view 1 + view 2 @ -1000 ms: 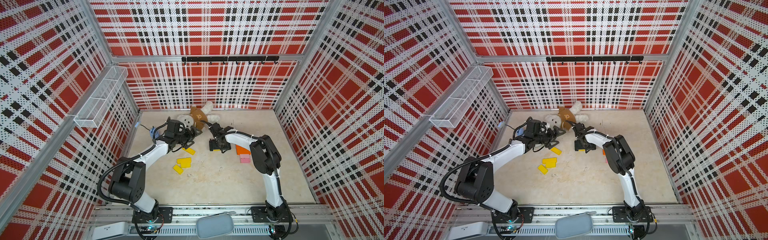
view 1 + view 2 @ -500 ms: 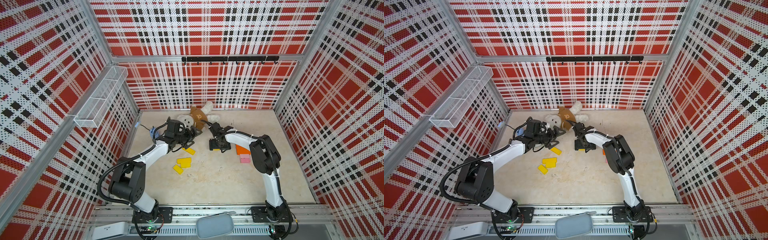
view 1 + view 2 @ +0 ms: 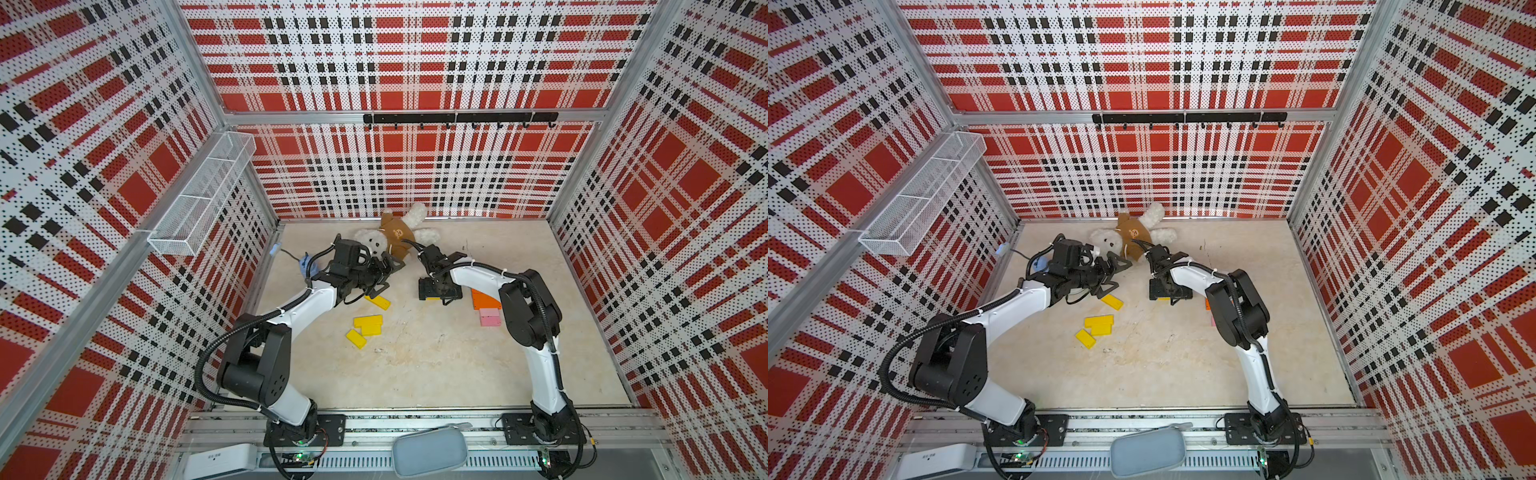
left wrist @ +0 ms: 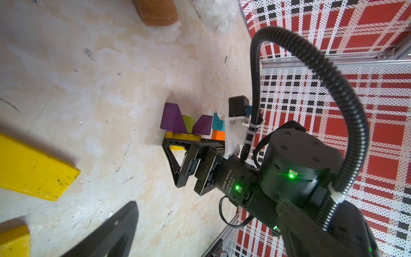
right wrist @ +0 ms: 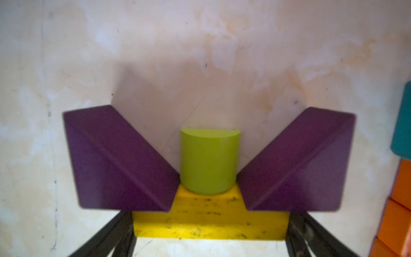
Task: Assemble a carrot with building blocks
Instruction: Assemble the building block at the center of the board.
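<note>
**R gripper at the yellow block, leaf pieces laid along its edge**

The R gripper (image 5: 210, 220) points down at the table (image 3: 415, 374). Its two fingers (image 5: 120, 231) stand at the two short ends of a yellow block (image 5: 200, 229). They are set wide and lie close against the ends, but I cannot tell if they press the block or are free of it. The block lies flat, approx. in the middle of the table's far half, near the plush bear (image 3: 397, 239).

Three pieces sit along one long edge of this block. A lime-green piece (image 5: 208, 160) is in the middle and touches the edge. Two purple triangles (image 5: 115, 160) (image 5: 295, 164) lie one on each side of it and slant away from each other like a V.

A teal block (image 5: 402, 120) and orange blocks (image 5: 398, 222) lie just beside this group, on the robot's right. In a top view, pink blocks (image 3: 489, 318) lie next to the orange ones, partly hidden by the R arm.

The L gripper (image 3: 390, 275) is raised over the table near the bear's head, w/ fingers spread apart and nothing btw. them. One loose yellow piece (image 3: 377, 302) lies just beside its nearer finger. A small cluster of yellow pieces (image 3: 368, 326) lies closer to the robot's base, apart from both grippers.
</note>
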Motion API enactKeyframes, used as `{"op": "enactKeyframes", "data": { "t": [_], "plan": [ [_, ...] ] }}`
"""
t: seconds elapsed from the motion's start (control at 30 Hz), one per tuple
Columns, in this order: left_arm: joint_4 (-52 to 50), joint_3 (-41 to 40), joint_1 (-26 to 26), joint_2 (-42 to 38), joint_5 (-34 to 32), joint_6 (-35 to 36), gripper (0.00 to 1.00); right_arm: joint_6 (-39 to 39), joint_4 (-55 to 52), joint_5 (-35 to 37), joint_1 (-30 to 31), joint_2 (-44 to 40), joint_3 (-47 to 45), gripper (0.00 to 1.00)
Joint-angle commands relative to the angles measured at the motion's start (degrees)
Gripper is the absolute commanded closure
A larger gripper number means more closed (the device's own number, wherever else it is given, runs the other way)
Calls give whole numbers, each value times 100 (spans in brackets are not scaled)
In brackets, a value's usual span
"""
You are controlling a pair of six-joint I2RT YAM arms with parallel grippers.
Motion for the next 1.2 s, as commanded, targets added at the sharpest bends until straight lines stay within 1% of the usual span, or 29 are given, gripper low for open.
{"op": "enactKeyframes", "data": {
  "t": [0.0, 0.27, 0.4, 0.63, 0.73, 0.87, 0.93, 1.0, 1.07, 1.1, 1.17],
  "plan": [
    [144, 57, -55, -122, 48, -55, 1, 118, 187, 19, -38, -32, -194, 3],
    [143, 56, -55, -130, 29, -37, 1, 96, 149, 8, -36, -203, -219, 0],
    [143, 69, -55, -131, 26, -39, 0, 73, 108, 23, -32, -350, -298, 0],
    [147, 69, -49, -169, 11, -22, 1, -7, 95, 43, 91, -827, -620, 0],
    [147, 56, -20, -172, 2, -21, 0, -37, 157, -66, 124, -1071, -764, 0],
    [151, 62, 41, -201, 5, -21, 1, -116, 222, -102, 139, -1210, -916, 0],
    [152, 56, 50, -221, -18, -16, 0, -219, 181, -29, 142, -1223, -987, 3],
    [152, 57, 50, -214, -12, -10, 1, -366, 159, 65, 137, -1232, -1053, 8],
    [152, 56, 50, -201, -7, -10, 1, -633, 231, -80, 133, -1224, -1110, 11],
    [151, 58, 50, -181, -1, -8, 1, -954, 233, -196, 117, -1190, -1102, 12],
    [150, 65, 53, -158, 16, -12, 1, -1168, 100, -286, 81, -1080, -1010, 13]
  ]
}}
